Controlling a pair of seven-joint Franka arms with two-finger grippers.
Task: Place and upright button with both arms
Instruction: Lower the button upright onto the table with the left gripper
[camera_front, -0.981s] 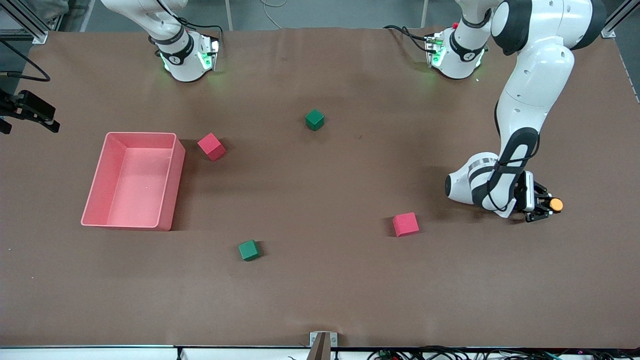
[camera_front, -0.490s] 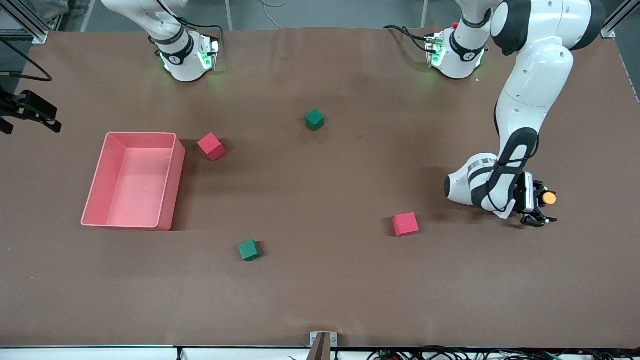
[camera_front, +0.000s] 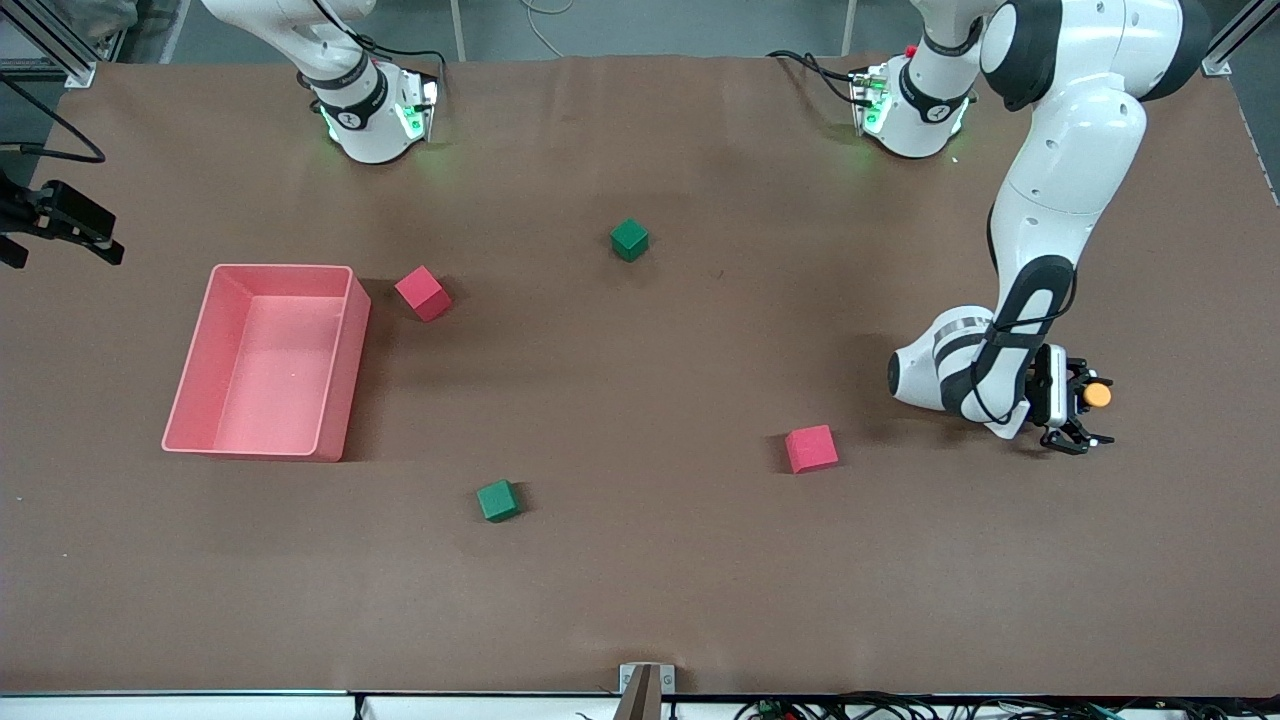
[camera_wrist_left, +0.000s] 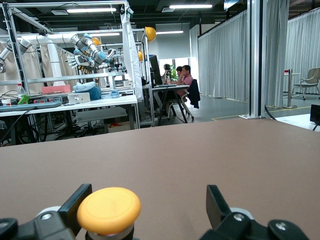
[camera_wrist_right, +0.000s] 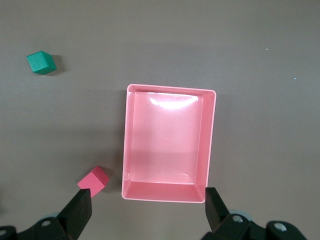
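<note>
Front view is showing the left gripper (camera_front: 1079, 406) lying low over the brown table cover (camera_front: 640, 580), toward the left arm's end of the table, with its black fingers spread wide apart. The small push-button with a round orange cap (camera_front: 1098, 395) is sitting between these fingers, close to one of them; in the left wrist view the orange cap (camera_wrist_left: 109, 210) is appearing just beside one finger (camera_wrist_left: 75, 202) while the second finger (camera_wrist_left: 216, 205) is standing well apart from it, so nothing is being pinched. Whether the button is resting upright on the table is hard to say, because its dark body is mostly hidden. A red cube (camera_front: 811, 448) is lying near the left gripper, more toward the table's middle. The right gripper is looking down from above with its jaws wide open over the pink rectangular plastic bin (camera_wrist_right: 167, 145), and this arm is waiting. A second red cube (camera_front: 422, 292) is lying just beside the bin (camera_front: 195, 380), and two green cubes, one farther from the front camera (camera_front: 629, 239) and one nearer (camera_front: 497, 500), are sitting around the middle.
</note>
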